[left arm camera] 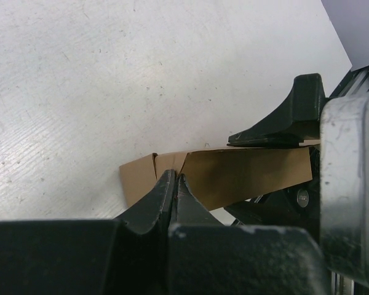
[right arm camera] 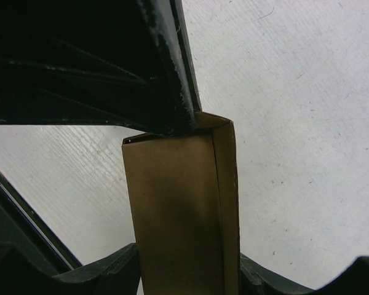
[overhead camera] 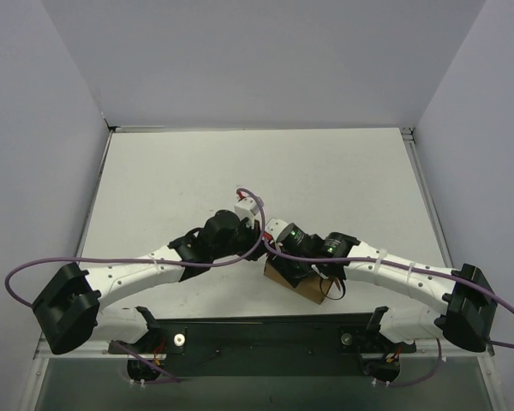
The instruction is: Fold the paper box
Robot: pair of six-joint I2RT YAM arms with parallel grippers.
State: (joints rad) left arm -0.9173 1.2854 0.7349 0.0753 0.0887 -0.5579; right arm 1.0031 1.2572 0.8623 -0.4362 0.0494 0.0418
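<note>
Top external view puts the paper box [overhead camera: 311,289] a little toward 5 o'clock from the middle of the table [overhead camera: 240,171], close to the near edge, with both my wrists crowded over it. My right pincer [right arm camera: 190,267] stands partly open and clamped across the box, one finger on either side, so the folded brown panel rises between them. My left pincer [left arm camera: 174,179] is squeezed fully closed. Its tips meet the cardboard at the notch where a small flap sticks out toward 9 o'clock in the left wrist view, and I see no card caught between them, so I judge it is pushing, not gripping. The risk as I read it: closed tips make a narrow point, and a push off the crease could buckle the panel or skid off the flap. The right hold is on thin walls, so a hard shove could slide the box through those fingers or crush it. My wrists are nearly touching, so a wide sweep might knock them together
</note>
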